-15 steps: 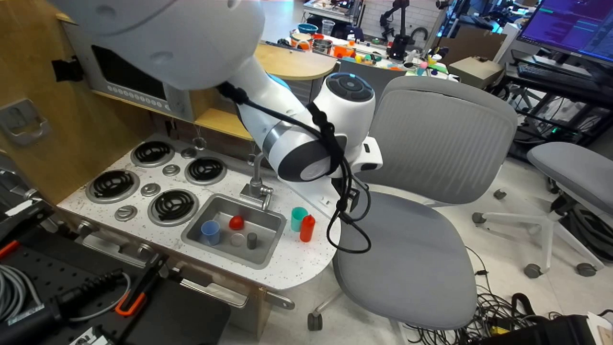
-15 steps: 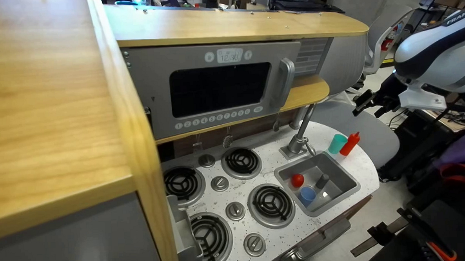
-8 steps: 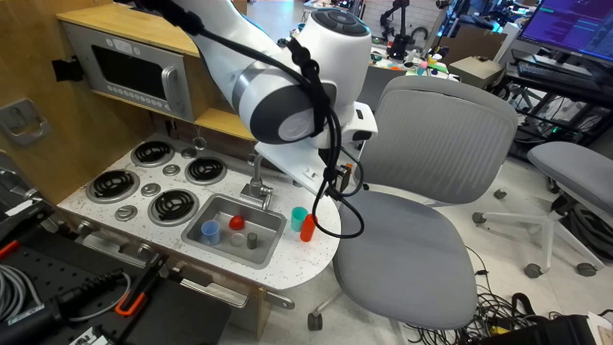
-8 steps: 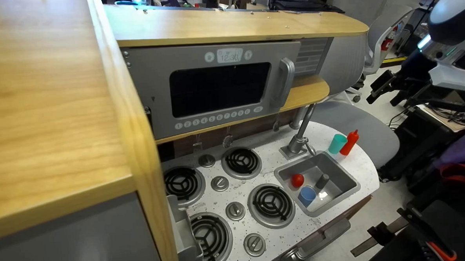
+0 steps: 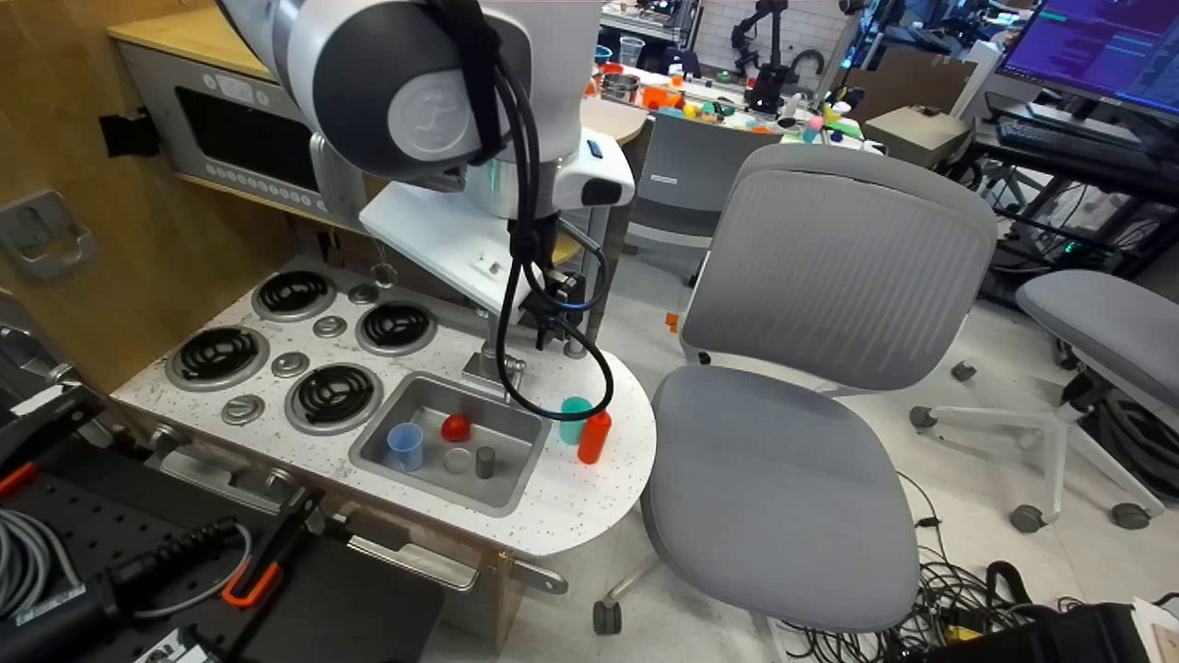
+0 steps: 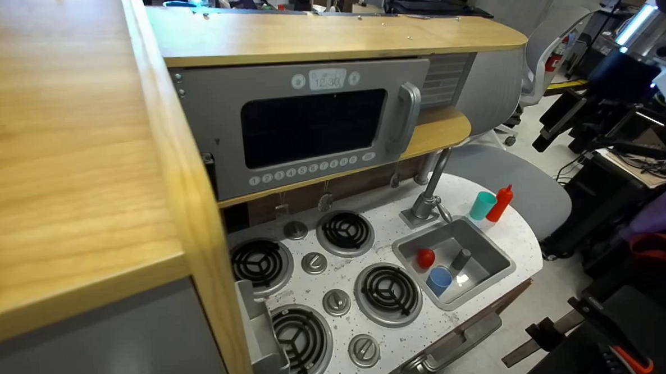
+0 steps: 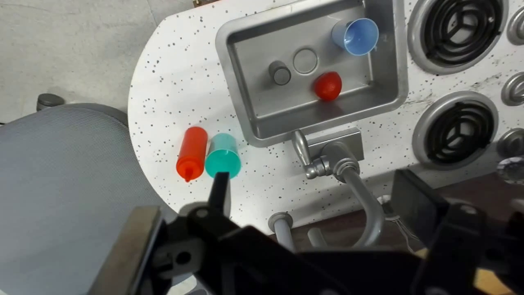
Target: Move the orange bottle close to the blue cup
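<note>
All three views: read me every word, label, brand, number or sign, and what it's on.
"12:30" on the display of the toy microwave.
"1 2 3 4 5 6 7 8 9 0" on its row of keys.
Too small or blurred to read: oval end key, round buttons beside the display, text on the monitor, far chair label, black device label.
None readable in the wrist view, including the orange bottle and blue cup.

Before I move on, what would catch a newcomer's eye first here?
Likely the red-orange squeeze bottle, upright beside the turquoise cup on the countertop. The white robot arm looms at the top of an exterior view. The blue cup and red piece follow, inside the sink.
</note>
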`<control>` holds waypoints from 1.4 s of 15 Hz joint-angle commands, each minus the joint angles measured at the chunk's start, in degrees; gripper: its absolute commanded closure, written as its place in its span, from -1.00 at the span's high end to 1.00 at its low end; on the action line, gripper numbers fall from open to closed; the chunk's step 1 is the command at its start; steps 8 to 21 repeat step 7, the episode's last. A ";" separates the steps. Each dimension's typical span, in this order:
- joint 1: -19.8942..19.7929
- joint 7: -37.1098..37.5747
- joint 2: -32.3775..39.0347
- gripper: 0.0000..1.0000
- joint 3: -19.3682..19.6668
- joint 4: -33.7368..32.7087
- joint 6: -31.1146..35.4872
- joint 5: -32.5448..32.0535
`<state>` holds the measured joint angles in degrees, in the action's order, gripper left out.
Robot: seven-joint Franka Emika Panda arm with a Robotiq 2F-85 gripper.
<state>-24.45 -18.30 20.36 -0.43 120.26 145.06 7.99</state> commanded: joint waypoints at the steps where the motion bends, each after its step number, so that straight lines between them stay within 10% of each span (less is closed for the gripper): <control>1: 2.04 -0.85 0.40 1.00 2.47 -0.25 -0.15 1.24; 21: 1.91 -0.85 1.13 1.00 2.75 -0.62 -0.13 1.20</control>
